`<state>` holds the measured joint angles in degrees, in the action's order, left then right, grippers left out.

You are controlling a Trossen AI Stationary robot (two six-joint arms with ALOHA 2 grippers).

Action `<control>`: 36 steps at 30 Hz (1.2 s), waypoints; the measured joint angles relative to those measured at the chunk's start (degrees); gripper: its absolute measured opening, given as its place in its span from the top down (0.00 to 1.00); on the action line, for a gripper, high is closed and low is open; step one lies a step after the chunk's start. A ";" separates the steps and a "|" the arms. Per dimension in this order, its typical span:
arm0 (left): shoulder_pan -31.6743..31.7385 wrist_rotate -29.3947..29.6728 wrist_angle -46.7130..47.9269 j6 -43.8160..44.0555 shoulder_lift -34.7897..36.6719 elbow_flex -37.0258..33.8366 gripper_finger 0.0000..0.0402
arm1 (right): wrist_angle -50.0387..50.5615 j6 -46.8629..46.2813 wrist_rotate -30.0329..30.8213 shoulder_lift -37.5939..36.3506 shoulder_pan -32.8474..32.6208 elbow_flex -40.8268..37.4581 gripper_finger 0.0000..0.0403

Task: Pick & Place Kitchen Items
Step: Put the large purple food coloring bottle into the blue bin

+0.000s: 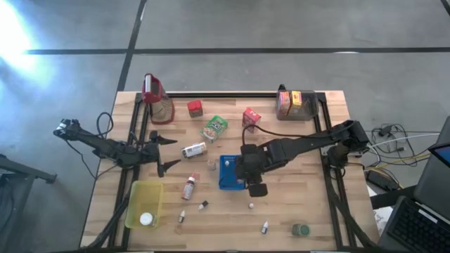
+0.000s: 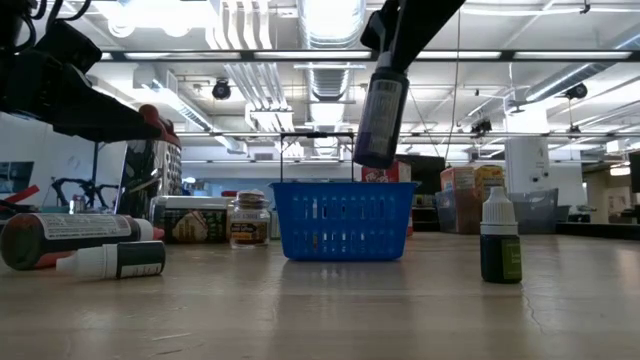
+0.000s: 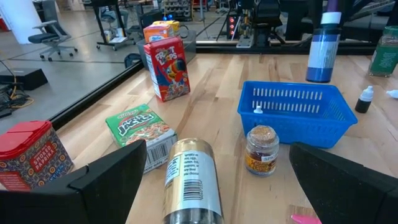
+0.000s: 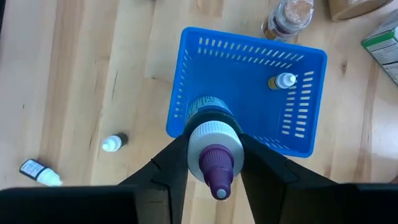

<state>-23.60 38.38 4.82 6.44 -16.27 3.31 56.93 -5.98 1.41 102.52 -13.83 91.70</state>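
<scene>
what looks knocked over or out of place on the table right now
Several items lie on their sides: the silver labelled can, the green Apple Jacks carton and the red-capped bottle. The right gripper holds a purple-tipped blue bottle above the blue perforated basket.

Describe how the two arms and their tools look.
Both arms are dark, jointed and slim, with black cables looping along them. The left tool ends in two pointed black fingers; the right tool has broad, angular matte-black fingers. No markings show.
</scene>
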 joint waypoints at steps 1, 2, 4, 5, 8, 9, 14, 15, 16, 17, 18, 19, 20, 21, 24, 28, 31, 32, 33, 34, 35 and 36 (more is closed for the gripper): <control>0.01 -0.01 -0.03 0.00 0.02 0.00 0.00 | -0.05 0.01 0.04 0.00 0.05 0.00 0.69; -0.01 -0.01 -0.04 0.00 0.02 0.00 0.00 | -0.13 0.05 0.04 0.00 0.13 0.00 0.68; 0.01 0.01 -0.07 0.00 0.02 0.00 0.00 | -0.15 0.11 0.07 0.00 0.18 0.00 0.69; 0.01 -0.01 -0.07 0.00 0.02 0.00 0.00 | -0.15 0.11 0.07 0.00 0.18 0.00 0.69; 0.00 0.01 -0.07 0.02 0.02 0.00 0.00 | -0.19 0.20 0.07 0.00 0.22 0.00 0.72; 0.01 0.01 -0.07 0.01 0.00 0.00 0.00 | -0.21 0.16 0.07 0.00 0.24 0.00 0.72; 0.00 0.00 -0.09 0.02 0.02 0.00 0.00 | -0.60 0.13 0.19 0.06 0.25 -0.04 0.70; 0.01 0.01 -0.09 0.00 0.02 0.00 0.00 | -0.93 0.16 0.37 0.36 0.25 -0.04 0.69; 0.01 0.01 -0.09 0.02 0.02 0.00 0.00 | -1.27 0.24 0.65 0.63 0.25 -0.04 0.69; -0.01 0.01 -0.09 0.01 0.02 0.00 0.00 | -1.27 0.43 1.28 0.90 0.25 -0.04 0.69; 0.01 0.01 -0.09 0.01 0.02 0.00 0.00 | -1.22 0.89 1.63 1.48 0.33 -0.04 0.70; 0.01 0.01 -0.09 0.01 0.02 0.00 0.00 | -1.36 1.43 1.58 1.91 0.54 -0.04 0.71; 0.00 0.00 -0.11 0.01 0.01 0.00 0.00 | -1.44 1.72 1.57 2.38 0.70 -0.04 0.71; -0.01 0.01 -0.10 0.02 0.00 0.00 0.00 | -1.40 1.88 1.54 2.84 0.89 -0.04 0.72; -0.01 0.01 -0.10 0.00 0.00 0.00 0.00 | -0.97 2.14 1.33 4.09 1.27 -0.04 0.72; -0.01 0.01 -0.10 0.00 0.00 0.00 0.00 | -0.16 2.20 1.11 4.48 1.51 -0.11 0.68; 0.01 0.01 -0.10 0.00 0.00 0.00 0.00 | -0.54 2.96 1.14 4.48 1.53 -0.11 0.69; 0.00 0.01 -0.09 0.00 0.00 0.00 0.00 | -0.63 2.95 1.14 4.48 1.53 -0.11 0.70; -0.01 0.01 -0.11 0.01 0.01 0.00 0.00 | -0.66 2.99 1.14 4.48 1.53 -0.11 0.71; 0.00 0.01 -0.09 0.01 0.00 0.00 0.00 | -0.74 3.07 1.14 4.48 1.59 -0.11 0.72; 0.00 0.01 -0.09 0.01 0.02 0.00 0.00 | -0.83 3.23 1.14 4.48 1.71 -0.11 0.72; 0.01 0.01 -0.10 0.01 0.01 0.00 0.00 | -0.94 3.26 1.13 4.48 1.87 -0.11 0.72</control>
<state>-23.59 38.39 4.72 6.45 -16.26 3.31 55.99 -2.72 2.54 107.00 -11.96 91.59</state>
